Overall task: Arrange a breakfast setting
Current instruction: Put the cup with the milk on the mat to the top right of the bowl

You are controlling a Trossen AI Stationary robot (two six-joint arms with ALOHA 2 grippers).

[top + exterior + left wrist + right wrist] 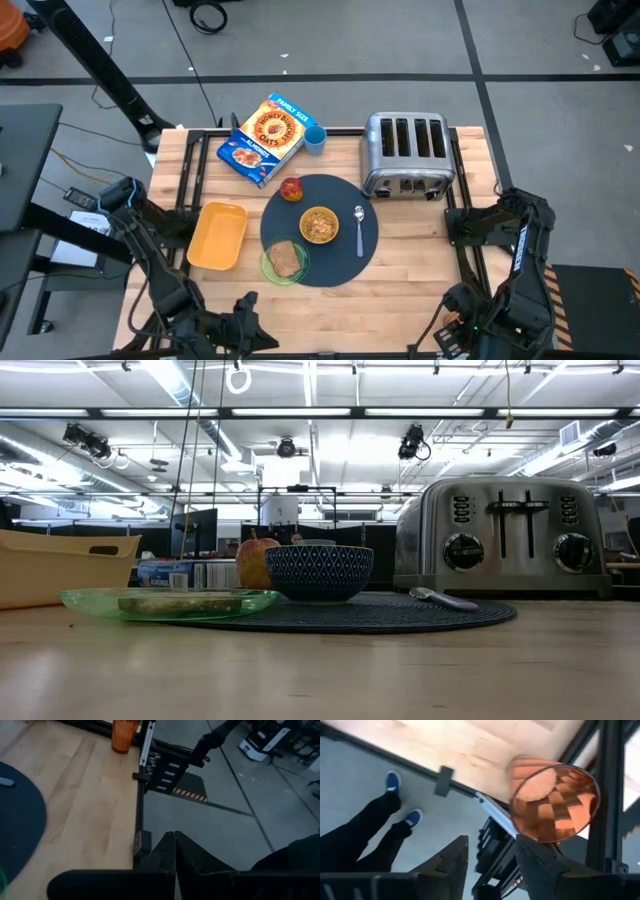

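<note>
The dark round mat lies mid-table. On it stand the cereal bowl, blue-patterned outside, the metal spoon to its right and the red apple at its far edge. The green plate with the toast slice overlaps the mat's near-left edge. The orange-brown cup stands by the table's right rail, also in the left wrist view; the high view shows only a bit of it. My left gripper is shut and empty off the near edge. My right gripper is open, short of the cup.
A chrome toaster stands at the far right, with a cereal box and a small blue cup at the far middle. A yellow tray lies left of the mat. A person's legs stand on the floor off the table's near edge.
</note>
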